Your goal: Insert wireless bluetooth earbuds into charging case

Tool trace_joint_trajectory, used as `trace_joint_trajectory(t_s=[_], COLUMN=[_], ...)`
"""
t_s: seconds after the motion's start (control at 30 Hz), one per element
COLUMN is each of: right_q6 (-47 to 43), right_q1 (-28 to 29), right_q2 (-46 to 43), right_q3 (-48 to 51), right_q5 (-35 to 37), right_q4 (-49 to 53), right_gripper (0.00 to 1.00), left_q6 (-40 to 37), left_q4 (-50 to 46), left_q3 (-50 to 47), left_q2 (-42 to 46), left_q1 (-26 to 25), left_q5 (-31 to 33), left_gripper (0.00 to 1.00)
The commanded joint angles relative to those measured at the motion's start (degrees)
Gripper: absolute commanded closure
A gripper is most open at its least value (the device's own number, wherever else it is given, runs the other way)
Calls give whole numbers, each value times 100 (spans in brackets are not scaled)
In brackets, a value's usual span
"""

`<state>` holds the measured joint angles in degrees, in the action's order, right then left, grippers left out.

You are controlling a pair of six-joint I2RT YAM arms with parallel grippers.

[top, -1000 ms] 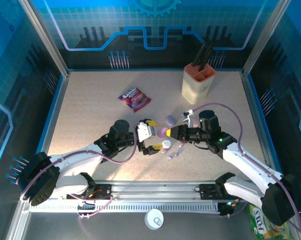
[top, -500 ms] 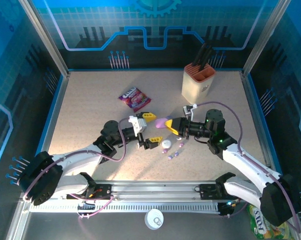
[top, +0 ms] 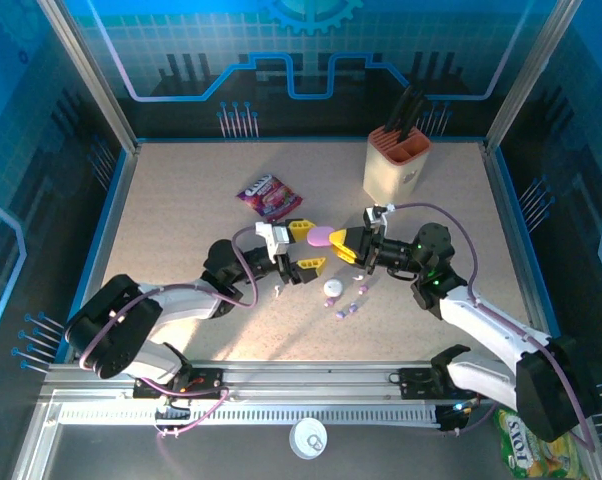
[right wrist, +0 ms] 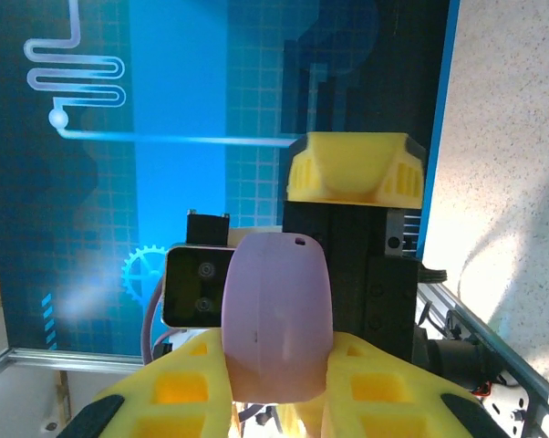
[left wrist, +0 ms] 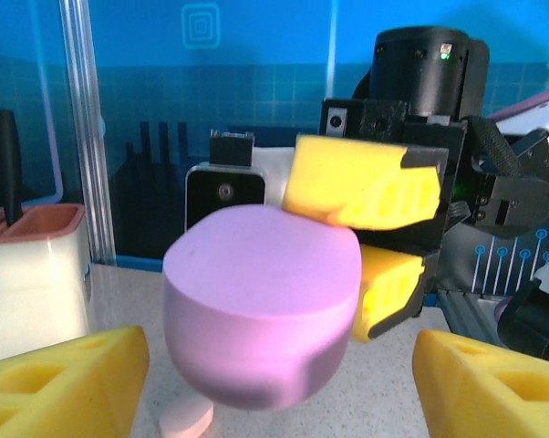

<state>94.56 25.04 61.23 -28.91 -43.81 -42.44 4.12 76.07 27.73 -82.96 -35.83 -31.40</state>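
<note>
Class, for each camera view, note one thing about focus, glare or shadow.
Left wrist: the lilac case looks soft up close, the right end effector gripping it crisper. Right wrist: pale glare hazes the blue wall. Top external: bright light pools on the near table.

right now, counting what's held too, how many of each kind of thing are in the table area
lilac charging case, held in the right pincer: 1
white round piece: 1
tiny lilac earbuds: 4, too small to be sure
tiny white bits, maybe buds: 2
snack packet: 1
knife block: 1
total: 10
</note>
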Motion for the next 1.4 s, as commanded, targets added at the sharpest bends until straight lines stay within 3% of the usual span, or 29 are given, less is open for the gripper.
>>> trace_joint_trajectory(t_s=[0.0, 0.27, 0.5, 0.83, 0.9, 1.07, 1.17, 1.37], right_q6=[240, 378, 396, 301, 230, -429, -1187, -3090], right_q1=[-96, -118, -124, -131, -150, -272, -504, -1039], right_q2=[-146, -164, -155, -223, -265, -576, -902, -1410], right_q3=[93, 106, 131, 123, 72, -105, -226, -515], right_q5=[-17, -39, -82, -94, -105, -7, 58, 192], right_q4=[-421, -581, -567, -273, -153, 660, 1648, 3477], right_gripper=[85, 85, 85, 85, 78, 44, 33, 29], left_q6=[-49, -26, -102, -105, -113, -98, -160, -375], left_q4=[427, 428, 424, 425, 417, 302, -490, -1678], left_q3=[189, 369, 418, 413, 409, 393, 446, 379], left_q2=[-47, -181, -195, -184, -196, -157, 95, 588], left_q1=[27, 9, 2, -27, -31, -19, -15, -29], left_q5=[-189, -506, -551, -613, -609, -532, -351, -102], left_gripper=[29, 45, 48, 62, 63, 63, 62, 60])
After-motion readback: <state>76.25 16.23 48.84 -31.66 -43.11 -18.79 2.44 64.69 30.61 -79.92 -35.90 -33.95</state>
